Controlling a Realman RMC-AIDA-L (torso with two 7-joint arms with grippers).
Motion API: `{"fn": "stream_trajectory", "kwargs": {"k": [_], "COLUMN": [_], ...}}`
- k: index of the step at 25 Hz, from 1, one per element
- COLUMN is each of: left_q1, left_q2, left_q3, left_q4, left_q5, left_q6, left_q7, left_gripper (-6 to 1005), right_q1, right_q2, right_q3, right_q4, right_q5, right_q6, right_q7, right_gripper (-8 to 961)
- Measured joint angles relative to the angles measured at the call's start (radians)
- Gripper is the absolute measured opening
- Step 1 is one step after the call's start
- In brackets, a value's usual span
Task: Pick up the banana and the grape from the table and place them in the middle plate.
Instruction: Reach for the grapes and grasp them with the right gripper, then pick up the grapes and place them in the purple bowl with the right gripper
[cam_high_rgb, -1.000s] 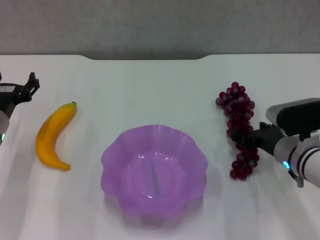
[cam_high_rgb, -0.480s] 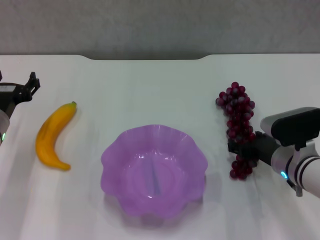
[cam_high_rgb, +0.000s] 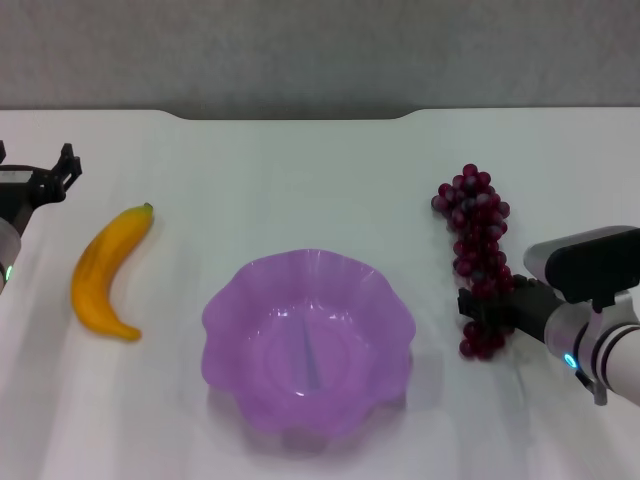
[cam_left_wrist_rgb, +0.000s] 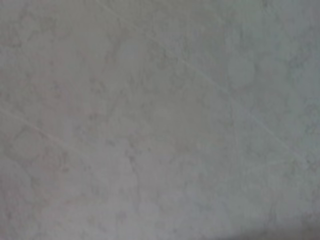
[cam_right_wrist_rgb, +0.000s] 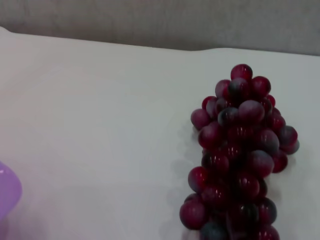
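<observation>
The banana (cam_high_rgb: 105, 270) lies on the white table (cam_high_rgb: 300, 180) at the left, stem end pointing away from me. The grape bunch (cam_high_rgb: 476, 235) lies at the right and also shows in the right wrist view (cam_right_wrist_rgb: 239, 165). The purple scalloped middle plate (cam_high_rgb: 230, 310) stands between them, with nothing in it. My right gripper (cam_high_rgb: 487, 308) is low over the near end of the grape bunch and covers part of it. My left gripper (cam_high_rgb: 66, 166) is open and empty at the far left edge, beyond the banana.
The left wrist view shows only a blurred grey surface (cam_left_wrist_rgb: 160, 120). The plate's rim (cam_right_wrist_rgb: 7, 192) shows at the edge of the right wrist view. The table's far edge (cam_high_rgb: 300, 116) runs along the back, with a grey wall behind it.
My right gripper has moved toward me along the grape bunch and dropped lower over its near end. The grapes, banana, plate and left arm have not moved.
</observation>
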Motion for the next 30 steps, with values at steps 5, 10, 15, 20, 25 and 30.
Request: {"fn": "stream_trajectory", "kwargs": {"k": [5,10,15,20,25,30], "left_q1": [0.001,0.001,0.002,0.002,0.003,0.003], "left_q2": [0.0,0.0,0.0,0.0,0.0,0.0], "left_q3": [0.001,0.002,0.002,0.001,0.001,0.001], "left_q4": [0.0,0.0,0.0,0.0,0.0,0.0], "left_q5": [0.0,0.0,0.0,0.0,0.0,0.0], "left_q6": [0.0,0.0,0.0,0.0,0.0,0.0], "left_q7": [0.0,-0.001,-0.003,-0.006,-0.007,-0.006], "left_gripper": [888,888,889,889,889,889], "right_q1": [-0.002,-0.006,-0.007,-0.009,-0.014,-0.017], "right_q2": [0.0,0.0,0.0,0.0,-0.001,-0.003], "right_q3": [0.0,0.004,0.005,0.006,0.0,-0.002], "right_q4": [-0.002,-0.003,-0.003,0.002,0.006,0.005], "right_q5": [0.0,0.0,0.0,0.0,0.0,-0.005], "right_q6": [-0.006,-0.012,-0.014,-0.04,-0.065,-0.068], "right_q7": [0.0,0.001,0.012,0.018,0.028,0.029], "right_gripper": [854,771,667,520,427,374]}}
